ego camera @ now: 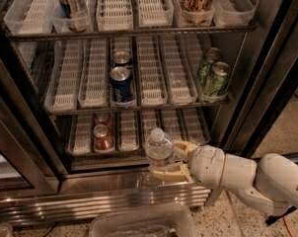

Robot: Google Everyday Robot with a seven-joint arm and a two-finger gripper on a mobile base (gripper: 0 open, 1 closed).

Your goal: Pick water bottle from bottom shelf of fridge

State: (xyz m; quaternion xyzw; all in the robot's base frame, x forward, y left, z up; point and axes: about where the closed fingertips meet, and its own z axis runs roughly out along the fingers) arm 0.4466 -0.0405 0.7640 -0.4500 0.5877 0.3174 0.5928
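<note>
The water bottle (160,150), clear with a white cap and ribbed body, stands upright in front of the bottom shelf (183,125) of the open fridge (247,83), clear of its lane trays. My gripper (174,160) comes in from the right on a white arm and is shut on the bottle, one tan finger (184,145) behind it and one below in front. Two red soda cans (102,136) stand in a left lane of the bottom shelf.
Blue cans (122,84) and green cans (214,76) stand on the middle rack, tall cans (72,1) on the top rack. A ribbed steel grille (90,201) runs below. A clear plastic bin (141,223) sits on the floor in front. A dark door frame (267,88) stands at right.
</note>
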